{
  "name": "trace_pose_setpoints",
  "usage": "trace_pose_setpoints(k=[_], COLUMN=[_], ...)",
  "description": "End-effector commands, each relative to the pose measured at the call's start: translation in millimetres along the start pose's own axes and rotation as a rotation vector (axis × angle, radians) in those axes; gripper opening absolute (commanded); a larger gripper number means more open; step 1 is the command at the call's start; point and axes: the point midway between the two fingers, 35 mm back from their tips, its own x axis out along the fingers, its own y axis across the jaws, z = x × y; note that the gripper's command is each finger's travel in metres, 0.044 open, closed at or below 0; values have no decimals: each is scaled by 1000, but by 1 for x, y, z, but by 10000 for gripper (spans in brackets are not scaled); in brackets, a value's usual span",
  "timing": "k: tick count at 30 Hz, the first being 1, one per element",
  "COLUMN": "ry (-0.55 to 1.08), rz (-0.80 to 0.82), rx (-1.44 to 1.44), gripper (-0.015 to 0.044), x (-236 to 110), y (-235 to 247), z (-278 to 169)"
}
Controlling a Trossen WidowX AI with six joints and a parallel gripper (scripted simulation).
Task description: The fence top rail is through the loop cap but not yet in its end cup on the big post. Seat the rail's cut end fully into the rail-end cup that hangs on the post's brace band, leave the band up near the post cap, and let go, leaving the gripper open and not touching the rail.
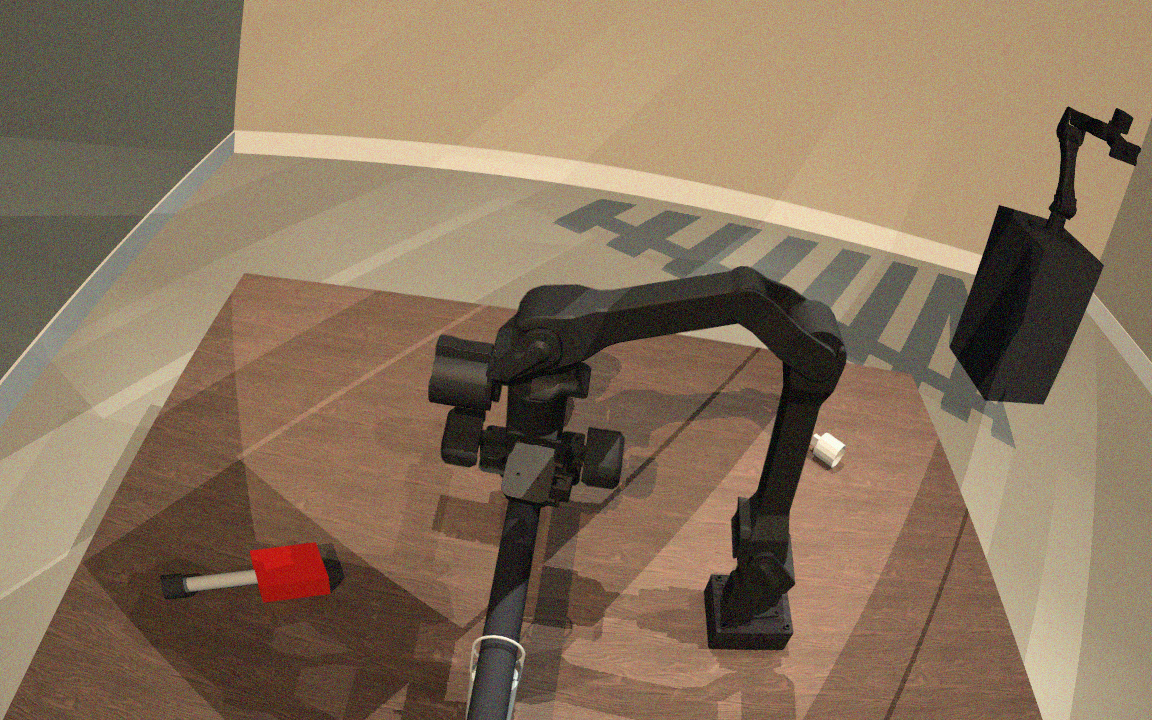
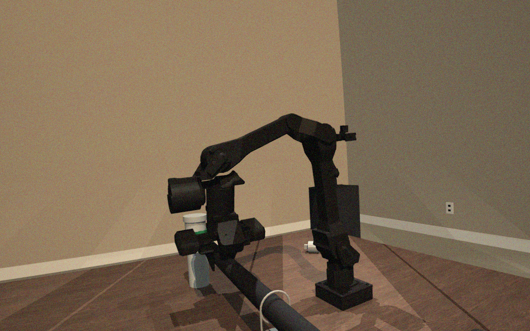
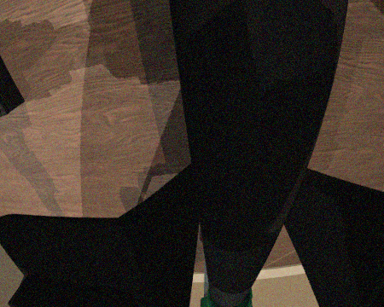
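The long dark rail (image 1: 514, 559) (image 2: 247, 286) (image 3: 260, 94) runs through the white wire loop cap (image 1: 497, 636) (image 2: 261, 315) near the front. My gripper (image 1: 533, 501) (image 2: 222, 257) (image 3: 231, 169) is shut on the rail, with a finger on each side. The white post (image 2: 198, 273) stands upright behind the gripper, with a white cap (image 2: 194, 218) on top and a green band (image 2: 201, 232) a little below it. In the wrist view, the rail's far end meets a green part (image 3: 247, 301) at the bottom edge. The end cup is not clear, and I cannot tell how deep the rail's end sits.
A red block (image 1: 291, 571) with a pale handle lies left of the rail on the wooden table (image 1: 365, 376). A small white fitting (image 1: 828, 449) (image 2: 311, 247) lies behind my arm's base (image 1: 748, 626) (image 2: 343, 294). A black pedestal (image 1: 1023, 313) with another arm stands beyond the table.
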Motion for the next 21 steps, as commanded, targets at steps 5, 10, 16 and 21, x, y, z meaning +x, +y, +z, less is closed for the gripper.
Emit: trace_pose_setpoints(k=[5, 10, 16, 21], ry=[3, 3, 4, 4], rz=[-2, -2, -2, -2], rx=[0, 0, 0, 0], gripper=[0, 0, 0, 0], x=[0, 0, -1, -3], y=[0, 0, 0, 0], z=[-6, -8, -11, -14])
